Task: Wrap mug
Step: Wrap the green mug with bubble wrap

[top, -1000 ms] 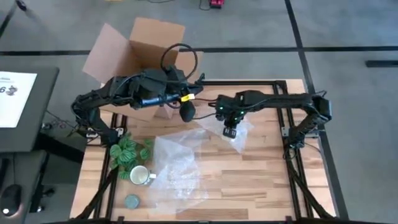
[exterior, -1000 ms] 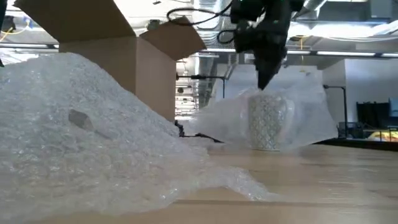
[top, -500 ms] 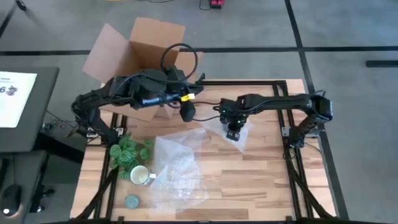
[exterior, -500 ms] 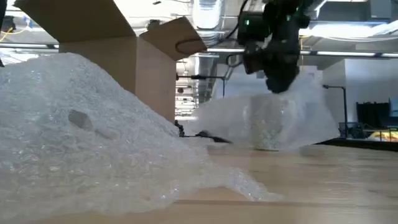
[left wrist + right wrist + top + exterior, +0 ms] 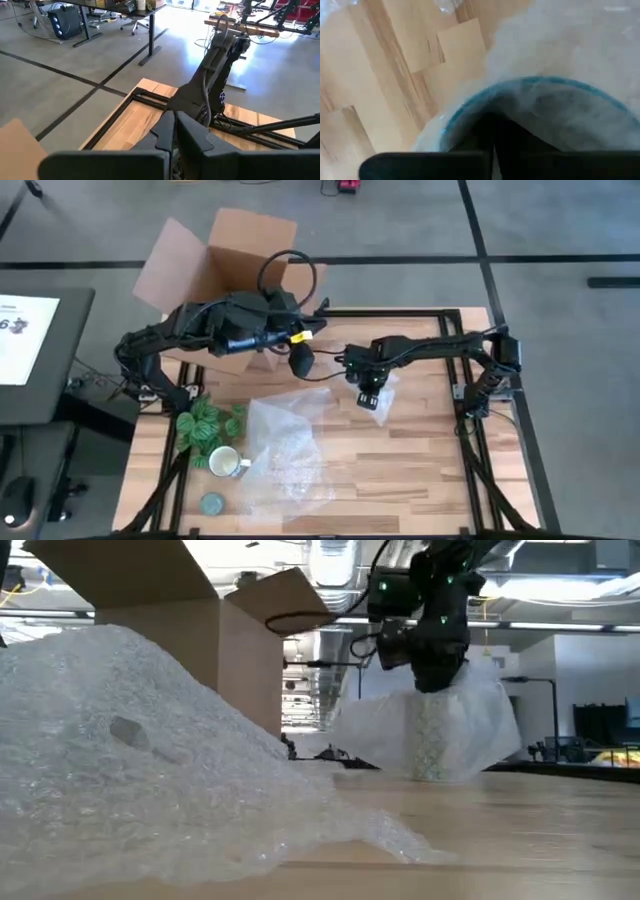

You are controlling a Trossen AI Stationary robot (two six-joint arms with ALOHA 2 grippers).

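High view: mug sits bare at the worktop left near edge, against loose bubble wrap; likely rigid, slick, chippable, so take it by rim or handle. Right pincer is down on a separate wrapped patterned cup, grip state can't tell; left pincer hovers closed by the box

Even bright light; right wrist view blurred.

A robotics lab or workshop: a pale wooden-plank surface framed by black metal rails stands on grey concrete floor marked with dark tape lines, with desks and exposed ceiling ducts beyond.
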